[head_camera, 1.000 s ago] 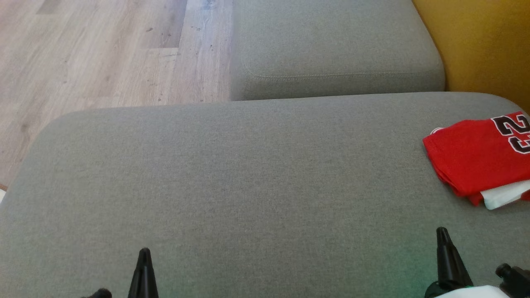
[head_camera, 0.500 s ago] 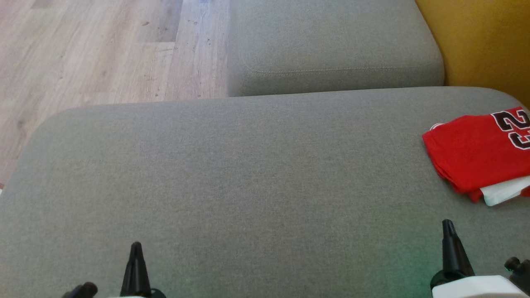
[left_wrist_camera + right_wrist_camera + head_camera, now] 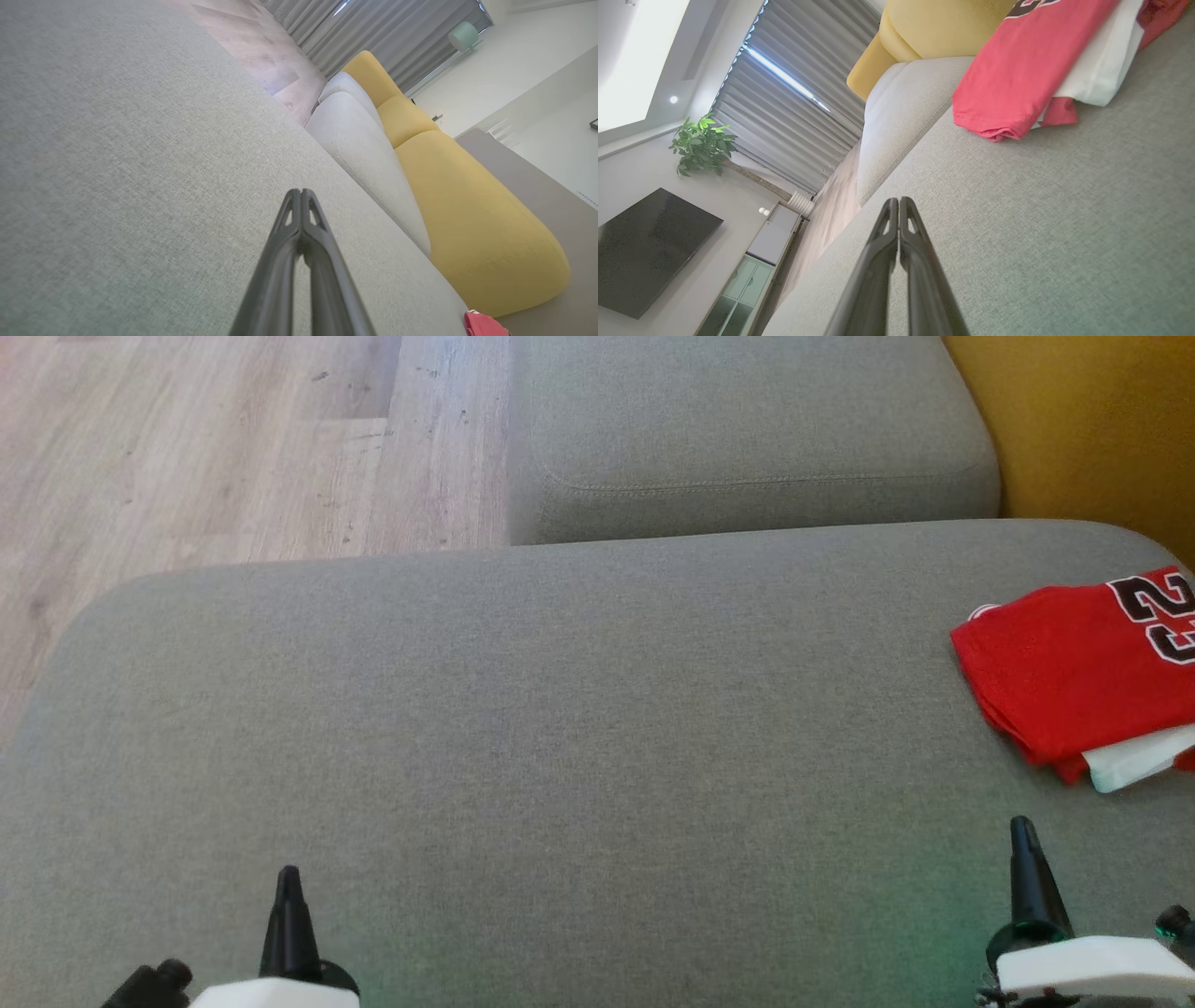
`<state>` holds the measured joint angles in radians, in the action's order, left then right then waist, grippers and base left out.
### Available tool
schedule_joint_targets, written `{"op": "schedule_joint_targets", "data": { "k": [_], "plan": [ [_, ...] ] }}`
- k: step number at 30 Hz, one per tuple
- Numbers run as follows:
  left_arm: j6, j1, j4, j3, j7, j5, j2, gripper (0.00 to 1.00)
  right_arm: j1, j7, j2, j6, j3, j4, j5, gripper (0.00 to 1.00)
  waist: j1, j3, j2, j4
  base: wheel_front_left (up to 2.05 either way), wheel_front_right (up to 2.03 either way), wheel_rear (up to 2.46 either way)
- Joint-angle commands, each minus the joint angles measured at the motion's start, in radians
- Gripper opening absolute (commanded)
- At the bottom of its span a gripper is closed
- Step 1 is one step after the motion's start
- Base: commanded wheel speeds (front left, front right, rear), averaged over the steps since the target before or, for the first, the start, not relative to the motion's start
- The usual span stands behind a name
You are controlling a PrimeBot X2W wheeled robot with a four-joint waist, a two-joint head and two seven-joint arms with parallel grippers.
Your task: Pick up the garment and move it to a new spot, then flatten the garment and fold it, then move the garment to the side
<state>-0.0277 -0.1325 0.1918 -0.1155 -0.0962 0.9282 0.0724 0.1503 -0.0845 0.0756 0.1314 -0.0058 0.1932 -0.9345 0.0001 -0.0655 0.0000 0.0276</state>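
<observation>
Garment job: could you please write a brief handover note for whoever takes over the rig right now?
Left gripper: shut, empty, over the seat.
Right gripper: shut, empty, short of the garment.
Garment: folded, red, at the seat's right edge, touched by neither gripper.
Done: folding and moving aside, it seems.
Left: probably nothing; check the fold.

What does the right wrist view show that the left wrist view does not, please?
Right wrist view, not left: a potted plant, a dark television and the right gripper, shut. Left wrist view, not right: a pale green round object and the left gripper, shut. Both: the red garment, the grey sofa seat, yellow cushions and grey curtains.
</observation>
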Motion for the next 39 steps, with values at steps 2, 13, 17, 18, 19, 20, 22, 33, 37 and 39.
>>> {"op": "schedule_joint_targets", "data": {
  "k": [2, 13, 17, 18, 19, 20, 22, 33, 37, 39],
  "plan": [
    [-0.012, 0.062, -0.024, 0.037, 0.010, 0.046, 0.012, 0.00, -0.066, 0.009, 0.009, 0.000, 0.001, -0.025, -0.048, 0.00, -0.0001, 0.003, 0.0000, -0.001, 0.00, 0.00, 0.00],
    [-0.028, 0.093, -0.011, 0.062, 0.038, 0.166, 0.012, 0.00, -0.099, 0.038, 0.007, 0.000, -0.012, -0.012, -0.165, 0.00, -0.0001, 0.015, 0.0000, -0.006, 0.00, 0.00, 0.00],
    [-0.035, 0.106, -0.006, 0.073, 0.050, 0.214, 0.012, 0.00, -0.113, 0.049, 0.006, 0.000, -0.017, -0.006, -0.211, 0.00, -0.0001, 0.020, 0.0000, -0.008, 0.00, 0.00, 0.00],
    [-0.036, 0.109, -0.004, 0.075, 0.053, 0.226, 0.012, 0.00, -0.116, 0.052, 0.006, 0.000, -0.019, -0.005, -0.223, 0.00, -0.0001, 0.021, 0.0000, -0.008, 0.00, 0.00, 0.00],
    [-0.038, 0.112, -0.003, 0.078, 0.056, 0.238, 0.012, 0.00, -0.120, 0.055, 0.006, -0.001, -0.020, -0.004, -0.234, 0.00, -0.0001, 0.022, 0.0000, -0.009, 0.00, 0.00, 0.00],
    [-0.040, 0.115, -0.002, 0.080, 0.059, 0.250, 0.012, 0.00, -0.123, 0.058, 0.006, -0.001, -0.022, -0.002, -0.246, 0.00, -0.0001, 0.023, 0.0000, -0.009, 0.00, 0.00, 0.00],
    [-0.043, 0.121, 0.001, 0.086, 0.065, 0.274, 0.012, 0.00, -0.130, 0.064, 0.005, -0.001, -0.024, 0.000, -0.269, 0.00, -0.0001, 0.025, 0.0000, -0.010, 0.00, 0.00, 0.00],
    [-0.062, 0.158, 0.017, 0.118, 0.100, 0.417, 0.011, 0.00, -0.170, 0.099, 0.003, -0.001, -0.041, 0.016, -0.408, 0.00, -0.0001, 0.039, 0.0000, -0.016, 0.00, 0.00, 0.00],
    [-0.069, 0.171, 0.023, 0.129, 0.112, 0.464, 0.011, 0.00, -0.184, 0.111, 0.002, -0.001, -0.047, 0.022, -0.454, 0.00, -0.0001, 0.044, 0.0000, -0.018, 0.00, 0.00, 0.00],
    [-0.072, 0.177, 0.025, 0.134, 0.118, 0.488, 0.010, 0.00, -0.190, 0.117, 0.001, -0.001, -0.050, 0.024, -0.477, 0.00, -0.0001, 0.046, 0.0000, -0.019, 0.00, 0.00, 0.00]
  ]
}}
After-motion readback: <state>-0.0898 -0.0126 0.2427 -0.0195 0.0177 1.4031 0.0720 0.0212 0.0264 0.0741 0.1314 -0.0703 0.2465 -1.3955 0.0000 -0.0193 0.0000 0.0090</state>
